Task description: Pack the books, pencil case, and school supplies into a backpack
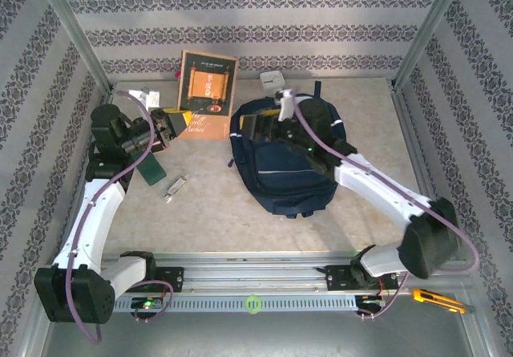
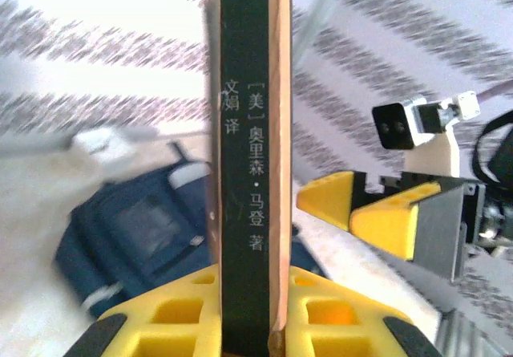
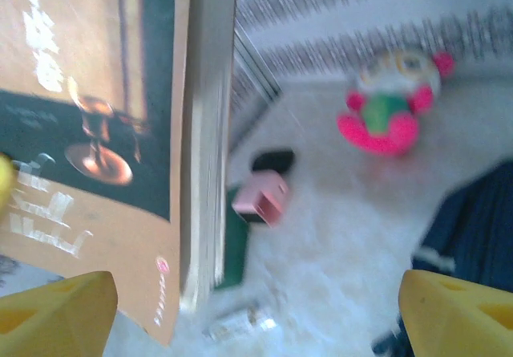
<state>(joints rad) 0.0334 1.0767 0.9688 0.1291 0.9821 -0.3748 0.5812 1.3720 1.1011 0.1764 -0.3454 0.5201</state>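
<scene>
The left gripper (image 1: 176,124) is near the far-left corner of the table (image 1: 216,221), clamped on the book (image 1: 207,84). In the left wrist view its yellow fingers (image 2: 160,317) press the spine from both sides, jaws narrow. The book stands upright near the far edge, left of the middle, with its cover turned toward the near edge, and it is gripped low on its left side.

On the near side of that gripper a green piece (image 1: 151,169) sits on the table. A small clear item (image 1: 175,188) lies just right of it, toward the middle. In the right wrist view a pink block (image 3: 260,196) sits beside the green piece, with a black oval (image 3: 272,160) just behind it. A pink-and-green toy (image 3: 393,108) sits further off by the wall.

Right of the book the backpack (image 1: 280,168) lies in the middle of the table, its top end toward the far edge. A white box (image 1: 272,79) stands just beyond it at that edge.

The right gripper (image 3: 256,313) hovers over the backpack's far end, close to the book's right side. Its yellow fingertips (image 3: 457,309) are spread wide — nothing is between them.

A yellow knife (image 1: 437,300) lies on the rail by the near-right corner.
</scene>
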